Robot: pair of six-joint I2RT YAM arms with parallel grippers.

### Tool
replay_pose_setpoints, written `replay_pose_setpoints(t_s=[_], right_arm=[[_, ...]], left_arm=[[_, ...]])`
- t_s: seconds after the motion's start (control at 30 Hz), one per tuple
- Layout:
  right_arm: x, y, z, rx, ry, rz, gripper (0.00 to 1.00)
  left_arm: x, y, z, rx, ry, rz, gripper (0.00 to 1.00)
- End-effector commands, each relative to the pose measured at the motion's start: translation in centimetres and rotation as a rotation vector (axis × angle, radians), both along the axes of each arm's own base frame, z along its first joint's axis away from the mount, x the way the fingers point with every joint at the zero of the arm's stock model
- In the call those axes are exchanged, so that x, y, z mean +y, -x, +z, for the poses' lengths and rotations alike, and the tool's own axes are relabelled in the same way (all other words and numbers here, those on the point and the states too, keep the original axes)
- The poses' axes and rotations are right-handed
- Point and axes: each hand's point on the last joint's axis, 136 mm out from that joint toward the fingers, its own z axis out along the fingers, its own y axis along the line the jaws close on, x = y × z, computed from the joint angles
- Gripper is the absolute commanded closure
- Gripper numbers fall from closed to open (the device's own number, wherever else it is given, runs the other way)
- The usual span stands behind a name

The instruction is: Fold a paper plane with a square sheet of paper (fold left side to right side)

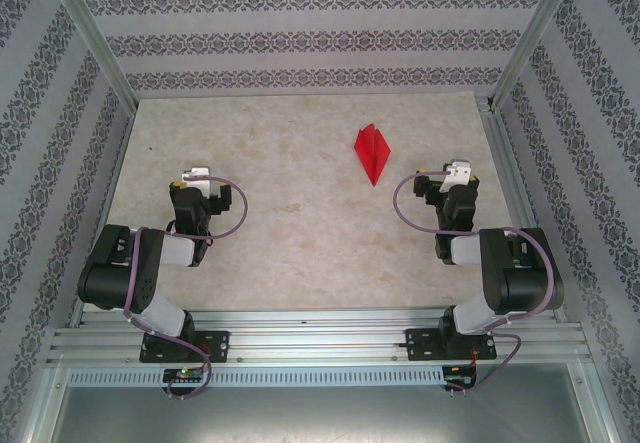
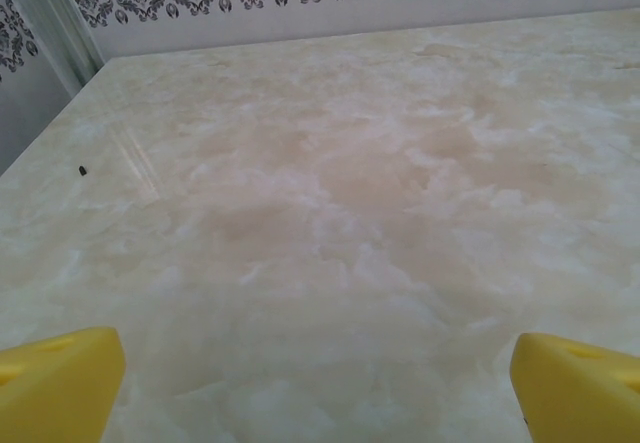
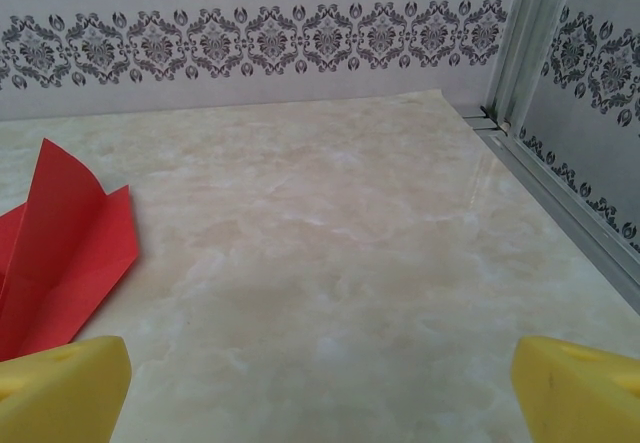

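The square sheet of paper lies folded as a narrow, pointed, bright red paper plane (image 1: 372, 153) on the marble table, right of centre, its tip toward the arms. In the right wrist view the paper plane (image 3: 70, 253) sits at the left edge with one wing raised along its centre crease. My right gripper (image 1: 457, 173) rests just right of the plane, apart from it. Its yellow fingertips (image 3: 60, 388) stand wide, so the right gripper (image 3: 320, 393) is open over bare table. My left gripper (image 1: 196, 176) sits far to the left, and in its wrist view the left gripper (image 2: 320, 393) is open and holds nothing.
Patterned walls and metal frame posts (image 1: 95, 38) enclose the table on three sides. An aluminium rail (image 3: 560, 188) runs along the table's right edge. A tiny dark speck (image 2: 82, 171) lies near the far left. Slotted rails (image 1: 320, 338) carry the arm bases.
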Motion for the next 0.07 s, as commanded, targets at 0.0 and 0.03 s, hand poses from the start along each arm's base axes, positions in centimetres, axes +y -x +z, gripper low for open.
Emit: replay_pose_setpoints(t_s=[0.0, 0.03], right_arm=[[0.13, -0.16, 0.8, -0.034, 0.001, 0.005, 0.02], [0.16, -0.19, 0.74, -0.032, 0.0, 0.006, 0.02]], left_arm=[[-0.16, -0.4, 0.76, -0.021, 0.023, -0.009, 0.0], [-0.17, -0.4, 0.74, -0.02, 0.022, -0.01, 0.0]])
